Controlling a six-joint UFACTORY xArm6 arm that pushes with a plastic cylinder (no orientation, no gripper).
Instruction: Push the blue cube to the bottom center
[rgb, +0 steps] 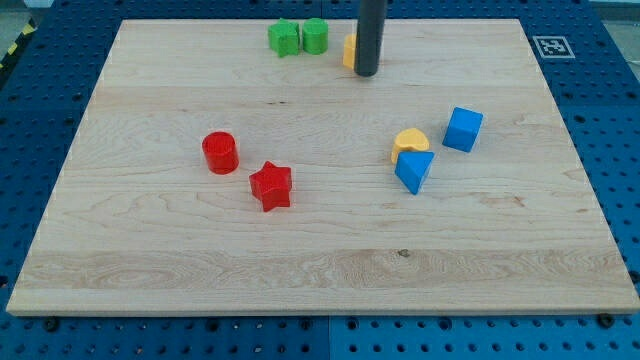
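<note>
The blue cube (463, 129) sits on the wooden board at the view's right, a little above mid-height. My tip (367, 73) is near the view's top centre, well up and to the left of the blue cube, apart from it. A yellow block (350, 51) lies just left of the rod, mostly hidden behind it.
A yellow rounded block (410, 141) and a blue triangular block (414, 170) touch each other just left of the blue cube. A red cylinder (220, 152) and a red star (271, 186) lie left of centre. Two green blocks (285, 38) (315, 35) sit at the top. The wooden board's edge (320, 308) runs along the bottom.
</note>
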